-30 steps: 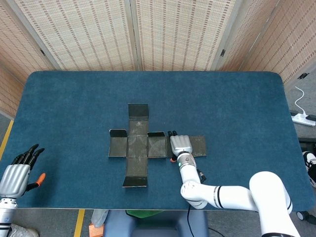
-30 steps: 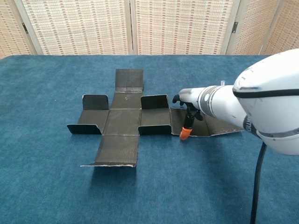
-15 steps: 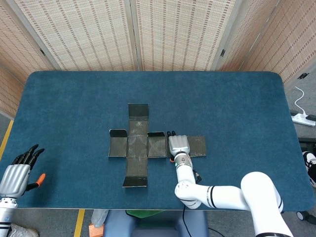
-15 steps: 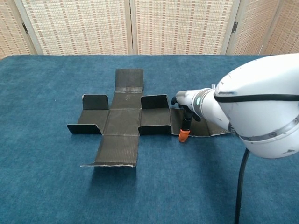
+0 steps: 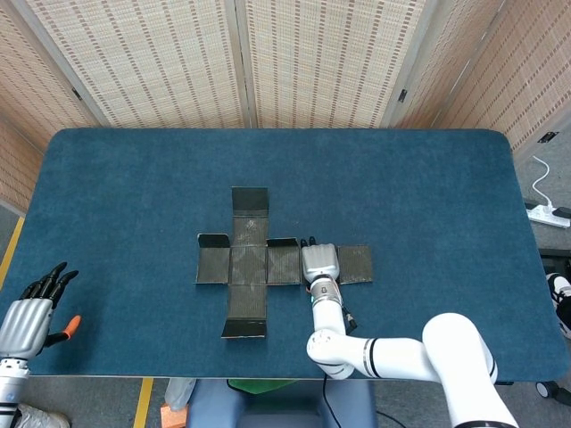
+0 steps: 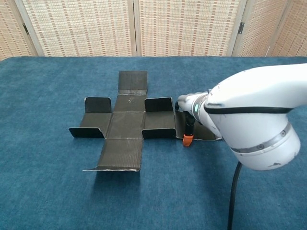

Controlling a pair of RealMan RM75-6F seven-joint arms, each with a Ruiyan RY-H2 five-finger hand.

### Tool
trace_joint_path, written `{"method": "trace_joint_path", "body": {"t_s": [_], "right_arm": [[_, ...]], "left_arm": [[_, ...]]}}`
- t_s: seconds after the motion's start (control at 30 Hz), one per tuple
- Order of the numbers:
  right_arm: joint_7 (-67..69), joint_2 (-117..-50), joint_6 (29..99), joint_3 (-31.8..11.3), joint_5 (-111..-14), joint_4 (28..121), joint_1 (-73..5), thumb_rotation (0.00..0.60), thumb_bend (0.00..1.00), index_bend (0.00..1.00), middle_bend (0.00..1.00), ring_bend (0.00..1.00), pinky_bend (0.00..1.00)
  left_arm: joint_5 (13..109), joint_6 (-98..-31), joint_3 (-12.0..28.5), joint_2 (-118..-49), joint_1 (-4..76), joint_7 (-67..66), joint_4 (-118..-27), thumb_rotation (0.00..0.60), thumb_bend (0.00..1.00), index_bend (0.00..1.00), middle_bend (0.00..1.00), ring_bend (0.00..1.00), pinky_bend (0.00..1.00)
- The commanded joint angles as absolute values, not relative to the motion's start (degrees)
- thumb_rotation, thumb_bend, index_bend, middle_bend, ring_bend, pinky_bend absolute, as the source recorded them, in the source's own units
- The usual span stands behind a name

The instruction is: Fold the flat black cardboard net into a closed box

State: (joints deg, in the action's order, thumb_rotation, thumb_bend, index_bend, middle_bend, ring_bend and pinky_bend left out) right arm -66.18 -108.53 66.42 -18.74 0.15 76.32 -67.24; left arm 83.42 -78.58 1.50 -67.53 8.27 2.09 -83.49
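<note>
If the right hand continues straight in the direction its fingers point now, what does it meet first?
The right hand lies on the cardboard net, fingers pointing toward the table's far edge. Just ahead of the fingertips the net ends, so it would probably slide onto bare blue table; its height above the net is unclear.

No text, label, brand, number or sign can be read anywhere in either view.

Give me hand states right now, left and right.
Left hand: open, holding nothing, off the table's left edge.
Right hand: lies on the black cardboard net; whether it grips cannot be told.
</note>
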Motion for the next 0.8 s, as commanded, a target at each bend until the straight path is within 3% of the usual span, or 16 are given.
{"method": "trace_joint_path", "body": {"t_s": [0.03, 0.2, 0.43, 0.6, 0.7, 0.8], "right_arm": [[-66.58, -108.66, 66.94, -19.16, -0.21, 76.59, -67.22, 0.6, 0.26, 0.23, 0.16, 0.78, 1.0], [-65.55, -107.66, 67.94, -19.96, -2.01, 79.04, -66.27, 0.6, 0.3, 0.32, 0.22, 0.79, 1.0], [-56.9, -103.26, 67.43, -20.3, -10.46, 85.86, -61.6, 0.6, 0.34, 0.34, 0.28, 0.8, 1.0], [-49.46, -99.4, 59.43, -18.15, -16.13, 88.05, -57.38, 0.6, 0.35, 0.35, 0.36, 0.81, 1.0], [-44.73, -98.42, 55.16, -16.31, -21.5, 86.69, -55.39, 0.6, 0.35, 0.38, 0.42, 0.81, 1.0], [-39.23, -98.89, 53.0, -14.79, -29.17, 84.24, -53.54, 0.6, 0.37, 0.41, 0.46, 0.82, 1.0]], "left_arm": [[83.57, -78.8, 1.46, -67.42, 8.16, 2.37, -83.54, 0.6, 0.34, 0.18, 0.12, 0.14, 0.19], [83.73, -79.19, 1.4, -67.27, 7.94, 2.75, -83.6, 0.6, 0.34, 0.18, 0.12, 0.14, 0.19], [84.64, -80.21, 1.87, -67.45, 8.21, 2.79, -83.98, 0.6, 0.34, 0.18, 0.13, 0.14, 0.19], [85.46, -79.81, 2.82, -68.46, 9.75, 2.76, -83.71, 0.6, 0.34, 0.18, 0.14, 0.16, 0.22], [85.55, -78.45, 3.98, -69.59, 11.7, 2.56, -83.25, 0.6, 0.34, 0.19, 0.16, 0.26, 0.32], [85.65, -76.79, 5.33, -71.2, 14.14, 2.2, -82.15, 0.6, 0.34, 0.24, 0.22, 0.44, 0.52]]}}
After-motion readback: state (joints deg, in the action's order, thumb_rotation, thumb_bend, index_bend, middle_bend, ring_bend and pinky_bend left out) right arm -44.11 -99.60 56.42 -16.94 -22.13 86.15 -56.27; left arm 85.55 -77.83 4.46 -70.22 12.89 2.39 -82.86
